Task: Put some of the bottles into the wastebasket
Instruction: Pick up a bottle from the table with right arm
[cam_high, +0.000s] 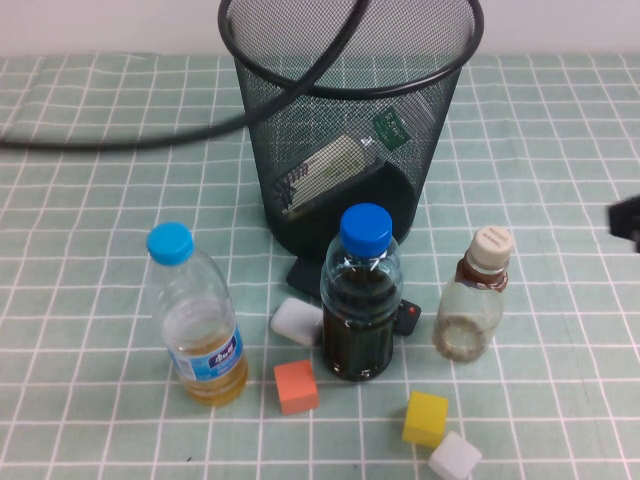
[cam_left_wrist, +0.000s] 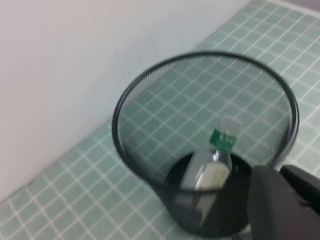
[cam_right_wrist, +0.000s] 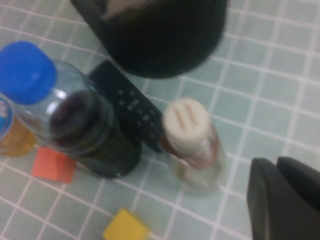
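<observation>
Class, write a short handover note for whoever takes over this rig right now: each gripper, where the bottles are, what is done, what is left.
Left gripper: above the wastebasket, holding nothing.
Right gripper: at the table's right edge, beside the beige-capped bottle, holding nothing.
Done: green-label bottle lies inside the wastebasket.
Left: the beige-capped bottle stands upright on the table, right of the dark-liquid bottle; it probably goes in next.
</observation>
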